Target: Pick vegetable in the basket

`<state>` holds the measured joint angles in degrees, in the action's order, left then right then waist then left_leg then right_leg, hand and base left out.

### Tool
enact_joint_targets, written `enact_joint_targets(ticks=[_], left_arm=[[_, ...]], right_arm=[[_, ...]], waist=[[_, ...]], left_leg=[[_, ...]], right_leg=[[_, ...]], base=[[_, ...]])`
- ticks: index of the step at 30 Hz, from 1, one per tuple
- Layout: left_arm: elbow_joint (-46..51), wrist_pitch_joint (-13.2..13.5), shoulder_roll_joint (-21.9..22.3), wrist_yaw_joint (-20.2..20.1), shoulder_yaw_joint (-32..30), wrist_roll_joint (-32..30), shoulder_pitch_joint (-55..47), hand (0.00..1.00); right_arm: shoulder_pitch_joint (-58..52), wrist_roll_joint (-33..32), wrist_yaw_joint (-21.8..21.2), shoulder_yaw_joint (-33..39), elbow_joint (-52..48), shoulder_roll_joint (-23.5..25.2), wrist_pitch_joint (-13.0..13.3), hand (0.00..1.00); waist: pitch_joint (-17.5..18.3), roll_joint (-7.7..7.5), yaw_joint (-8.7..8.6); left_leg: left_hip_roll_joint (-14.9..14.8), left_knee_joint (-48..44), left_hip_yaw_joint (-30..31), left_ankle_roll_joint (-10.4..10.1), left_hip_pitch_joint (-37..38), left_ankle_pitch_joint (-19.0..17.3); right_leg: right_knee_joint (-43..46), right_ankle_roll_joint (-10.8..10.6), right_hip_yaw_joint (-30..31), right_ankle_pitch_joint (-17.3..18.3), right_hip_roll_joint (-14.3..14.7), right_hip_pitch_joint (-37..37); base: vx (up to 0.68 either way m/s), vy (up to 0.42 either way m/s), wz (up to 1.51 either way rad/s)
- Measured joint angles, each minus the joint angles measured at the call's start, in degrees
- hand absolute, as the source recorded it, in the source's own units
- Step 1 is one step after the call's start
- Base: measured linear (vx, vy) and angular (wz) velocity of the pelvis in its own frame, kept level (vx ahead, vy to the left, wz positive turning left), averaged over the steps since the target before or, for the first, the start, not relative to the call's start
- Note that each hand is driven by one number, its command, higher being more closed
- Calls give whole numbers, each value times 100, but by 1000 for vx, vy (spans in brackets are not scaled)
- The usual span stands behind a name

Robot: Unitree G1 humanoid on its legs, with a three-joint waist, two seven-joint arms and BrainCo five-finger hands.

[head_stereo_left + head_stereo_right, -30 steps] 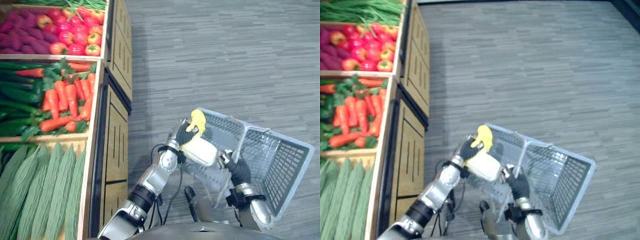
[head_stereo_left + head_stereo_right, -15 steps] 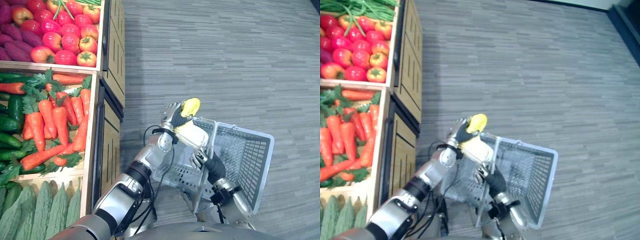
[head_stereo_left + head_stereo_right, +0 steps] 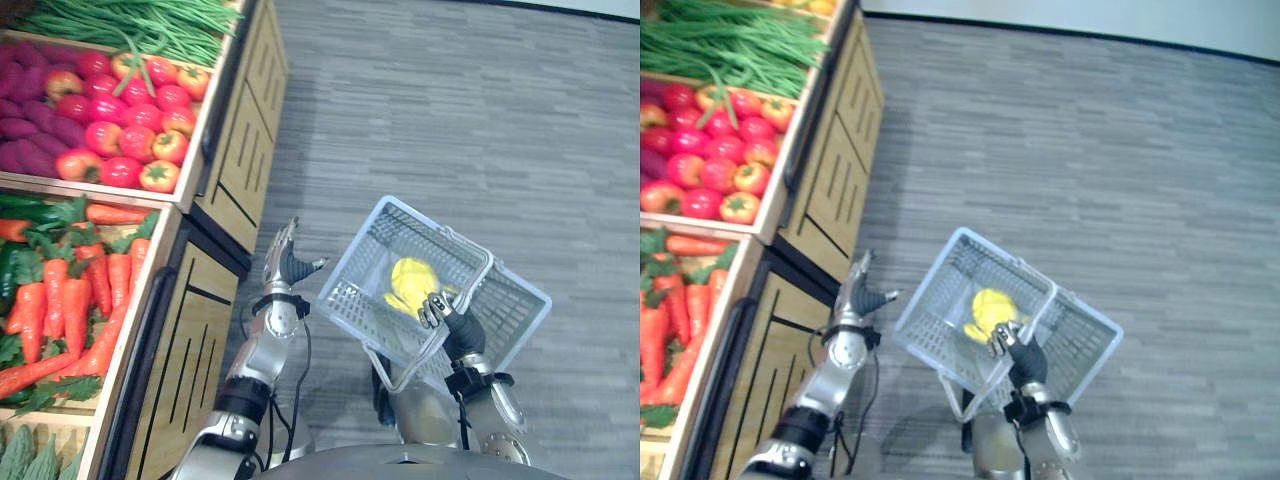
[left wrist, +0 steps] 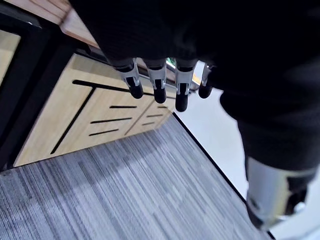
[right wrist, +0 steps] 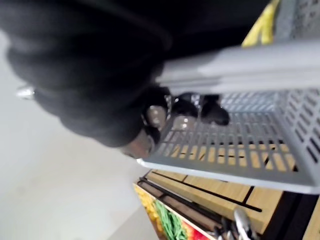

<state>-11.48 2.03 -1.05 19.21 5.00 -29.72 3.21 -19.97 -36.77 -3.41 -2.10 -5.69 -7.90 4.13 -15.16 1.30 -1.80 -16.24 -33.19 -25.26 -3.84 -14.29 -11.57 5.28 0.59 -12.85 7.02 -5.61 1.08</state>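
A yellow vegetable (image 3: 411, 284) lies inside the grey mesh basket (image 3: 358, 262). The basket hangs tilted above the floor. My right hand (image 3: 441, 309) is shut on the basket's handle (image 5: 240, 65), its fingers (image 5: 181, 108) curled round the bar. Just to the left of the basket is my left hand (image 3: 287, 268), open and empty, between the basket and the wooden stand. In the left wrist view its fingers (image 4: 158, 86) point straight out with nothing in them.
A wooden produce stand (image 3: 235, 140) takes up the left side. It holds green beans (image 3: 130, 20), tomatoes (image 3: 130, 130), purple roots (image 3: 30, 110) and carrots (image 3: 70, 300). Grey carpet floor (image 3: 480, 120) spreads to the right of the stand.
My left hand has opened and let go of the yellow vegetable, which now lies in the basket. The hand has drawn back to the left. The camera has shifted too.
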Motion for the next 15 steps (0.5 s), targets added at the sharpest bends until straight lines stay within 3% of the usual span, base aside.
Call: enact_joint_targets(ticks=[1, 2, 3, 5, 6, 8, 9, 11, 13, 15], left_arm=[[149, 50, 73, -8, -14, 56, -68, 0], [223, 91, 104, -11, -2, 129, -117, 0], [353, 137, 163, -25, -1, 166, -226, 0], [541, 157, 194, -118, -22, 245, -409, 0], [631, 159, 191, -144, -24, 279, -485, 0], [905, 164, 165, -158, -158, 406, -686, 0], [1070, 173, 112, -129, -254, 441, -740, 0], [1369, 241, -50, -35, -493, 553, -766, 0], [1529, 349, -138, 137, -694, 632, -735, 0], [1545, 409, -197, 302, -880, 698, -707, 0]], right_arm=[[24, 119, 117, 232, 118, -3, 0, 100], [24, 185, 167, 348, 162, -8, 0, 100], [-16, 219, 215, 505, 251, -10, 0, 100], [-142, 393, 343, 776, 503, 118, -26, 100], [-172, 458, 353, 797, 509, 123, -31, 100], [-223, 698, 353, 884, 653, 237, -36, 100], [-227, 865, 349, 864, 861, 352, -39, 100], [-33, 1028, 349, 991, 1163, 411, -20, 100], [102, 1248, 353, 1098, 1566, 403, 62, 100], [380, 1574, 371, 1301, 2199, 360, 174, 100]], waist=[[48, 76, -6], [88, 142, -6], [175, 282, -24], [248, 152, -49], [245, 147, -48], [250, 96, -65], [285, 9, -85], [326, -68, -131], [348, -102, -133], [348, -88, -141]], left_leg=[[154, 653, -729, 231, 14, 174], [188, 954, -1076, 393, 21, 391], [249, 1315, -1377, 747, 35, 578], [871, 1931, -1121, 852, 326, 547], [979, 2051, -1029, 876, 393, 573], [1199, 2318, -707, 907, 740, 568], [1273, 2426, -427, 914, 929, 554], [1270, 2511, -57, 900, 1040, 561], [1269, 2519, 396, 888, 1047, 569], [1256, 2553, 1001, 760, 1011, 650]], right_leg=[[-61, -106, -287, 56, -65, 105], [-69, -191, -416, 111, -62, 154], [-39, -344, -608, 241, -16, 226], [372, -583, -1122, 438, -414, 375], [600, -609, -1238, 456, -495, 361], [2110, -606, -1407, 433, -861, 80], [3075, -492, -1108, 513, -990, -252], [3437, -417, -463, 781, -759, -629], [3097, -316, 138, 952, -453, -908], [2276, -285, 1325, 960, 47, -1241]], base=[[217, 89, 75], [229, 109, 90], [226, 136, 104], [315, 179, 120], [356, 171, 100], [332, 129, 94], [275, 43, 92], [309, -51, 116], [259, -132, 121], [212, -235, 126]])
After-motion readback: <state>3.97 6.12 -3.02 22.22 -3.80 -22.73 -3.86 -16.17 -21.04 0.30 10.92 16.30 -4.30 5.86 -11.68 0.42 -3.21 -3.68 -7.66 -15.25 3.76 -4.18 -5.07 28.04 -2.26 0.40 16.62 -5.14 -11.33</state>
